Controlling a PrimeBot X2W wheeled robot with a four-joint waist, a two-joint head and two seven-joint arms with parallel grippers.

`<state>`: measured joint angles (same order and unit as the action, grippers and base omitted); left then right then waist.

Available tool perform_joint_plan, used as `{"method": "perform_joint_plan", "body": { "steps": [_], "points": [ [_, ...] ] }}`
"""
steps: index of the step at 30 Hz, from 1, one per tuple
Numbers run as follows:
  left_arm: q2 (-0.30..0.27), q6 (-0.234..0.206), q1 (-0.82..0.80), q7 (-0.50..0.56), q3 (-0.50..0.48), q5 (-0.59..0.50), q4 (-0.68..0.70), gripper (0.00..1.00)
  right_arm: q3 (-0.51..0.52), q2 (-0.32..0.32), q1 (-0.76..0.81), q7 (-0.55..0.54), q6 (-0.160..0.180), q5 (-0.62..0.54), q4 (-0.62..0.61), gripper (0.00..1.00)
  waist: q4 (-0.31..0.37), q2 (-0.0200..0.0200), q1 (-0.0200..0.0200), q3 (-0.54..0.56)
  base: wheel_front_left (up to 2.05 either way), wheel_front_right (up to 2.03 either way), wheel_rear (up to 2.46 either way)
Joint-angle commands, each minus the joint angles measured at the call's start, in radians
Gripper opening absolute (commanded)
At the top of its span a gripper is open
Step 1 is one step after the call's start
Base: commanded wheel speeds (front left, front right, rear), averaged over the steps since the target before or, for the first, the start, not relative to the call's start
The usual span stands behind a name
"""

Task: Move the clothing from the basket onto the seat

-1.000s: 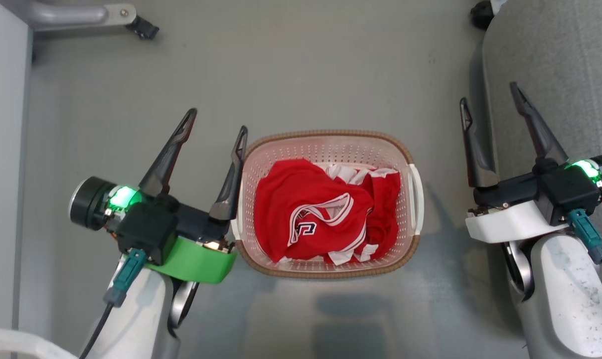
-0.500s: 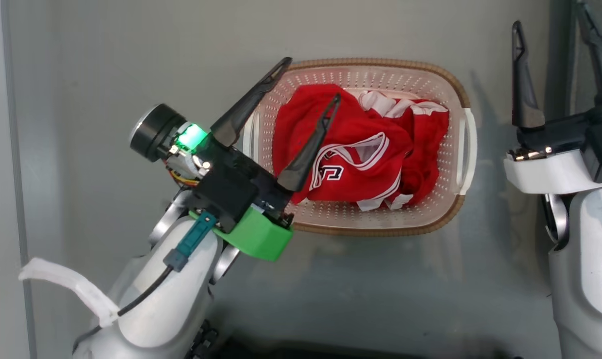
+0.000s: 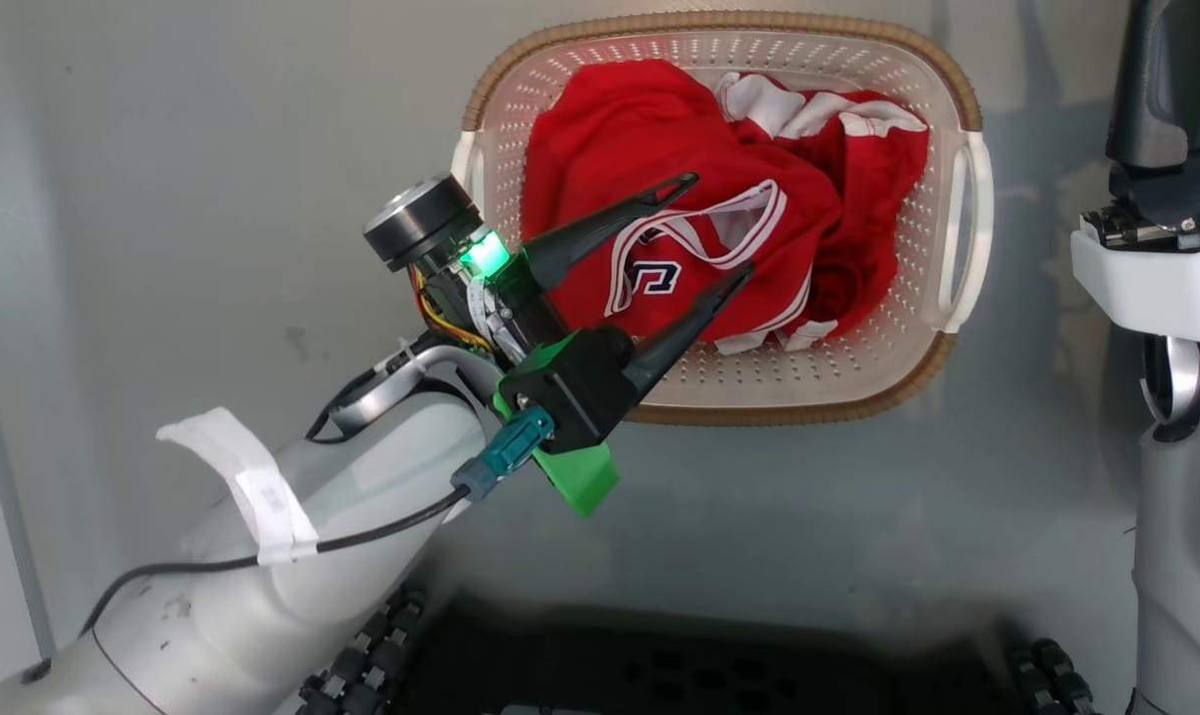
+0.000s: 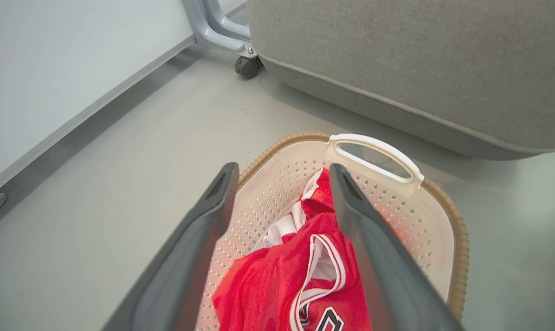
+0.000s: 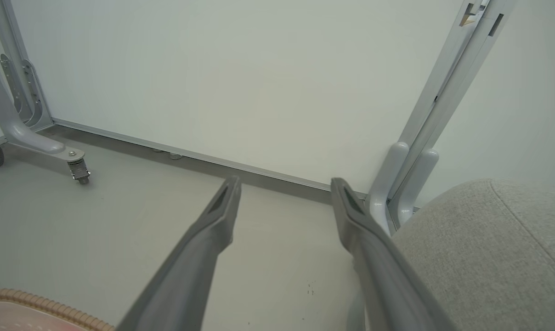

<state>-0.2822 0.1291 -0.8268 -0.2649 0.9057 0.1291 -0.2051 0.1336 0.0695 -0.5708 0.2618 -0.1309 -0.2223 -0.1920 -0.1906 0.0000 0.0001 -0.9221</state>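
Head view: barely started, by the look of it. Clothing (image 3: 640, 139) all inside the basket (image 3: 888, 348), upper centre of frame, on the floor (image 3: 213, 199). Crumpled red heap with white striped trim along collar and hems. Dark lettering (image 3: 660, 278) facing up near the middle, second red piece bunched toward the basket's right side. Left gripper (image 3: 721, 223) reaching in from lower left, fingers spread wide over the heap, holding nothing. Touching the cloth or just above it, cannot tell. Left wrist view: same fingers parted, rising from the bottom edge, red cloth between and below them, no pinch on it. White collar band and a bit of the dark lettering at bottom centre. Basket handle (image 4: 374, 149) at centre right. Seat (image 4: 397, 69) across the upper right, grey, no garment on the part shown, just beyond the basket. Right wrist view: right gripper (image 5: 285, 184) with fingers apart too, empty, pointing toward floor and a pale wall (image 5: 259, 69). Seat corner at lower right with no cloth on it, sliver of basket rim at lower left. Left to do, judging from this: close on one garment, lift clear, carry to the seat, repeat for the other.
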Motion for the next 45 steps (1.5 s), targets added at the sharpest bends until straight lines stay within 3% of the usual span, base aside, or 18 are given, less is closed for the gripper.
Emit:
{"method": "perform_joint_plan", "body": {
  "steps": [1,11,23,45],
  "points": [
    [-0.014,0.002,-0.040,0.001,0.021,0.002,-0.018,1.00,0.000,-0.003,-0.017,0.005,0.000,0.000,-0.013,1.00,0.051,0.0000,-0.0001,-0.051,0.00,0.00,0.00],
    [-0.063,0.002,-0.178,0.001,0.183,0.030,-0.206,1.00,-0.029,-0.017,-0.041,0.005,0.000,0.018,-0.107,1.00,0.146,0.0000,-0.0001,-0.127,0.00,0.00,0.00],
    [-0.084,0.002,-0.248,0.001,0.201,0.033,-0.426,1.00,-0.074,-0.018,-0.024,0.005,0.001,0.074,-0.169,1.00,0.246,0.0000,-0.0001,-0.186,0.00,0.00,0.00],
    [-0.073,0.002,-0.313,0.001,0.258,0.032,-0.765,1.00,-0.096,-0.018,0.021,0.005,0.001,0.219,-0.161,1.00,0.337,0.0000,-0.0001,-0.208,0.00,0.00,0.00]
  ]
}}
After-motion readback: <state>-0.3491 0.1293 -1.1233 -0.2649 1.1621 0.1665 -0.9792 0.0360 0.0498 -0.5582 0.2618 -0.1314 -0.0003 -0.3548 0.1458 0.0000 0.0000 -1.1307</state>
